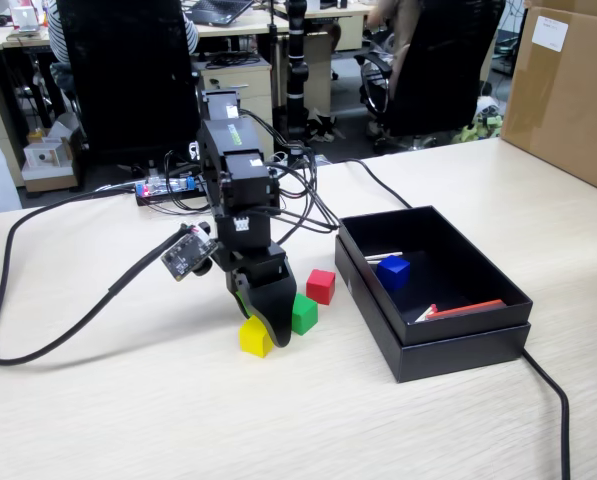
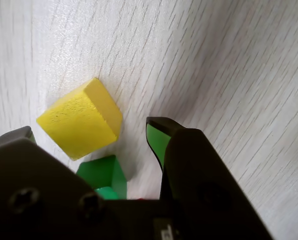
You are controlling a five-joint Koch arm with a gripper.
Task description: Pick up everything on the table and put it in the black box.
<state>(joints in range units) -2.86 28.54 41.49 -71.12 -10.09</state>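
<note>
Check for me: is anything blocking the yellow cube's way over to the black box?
The green cube sits just beside the yellow cube, toward the black box, with the red cube behind it. A lifted carry should clear both. The gripper is open at the yellow cube.

Beyond my tabletop (image 1: 128, 420), pale wood grain under even, soft light, the room is an office. Two black chairs stand behind it: one (image 1: 128, 75) at the left, another (image 1: 443, 65) at the right. Between them a beige drawer cabinet (image 1: 240, 82) sits under a desk (image 1: 228, 25). A brown cardboard carton (image 1: 568, 95) rises at the right edge. The floor (image 1: 343, 140) back there is dark.
</note>
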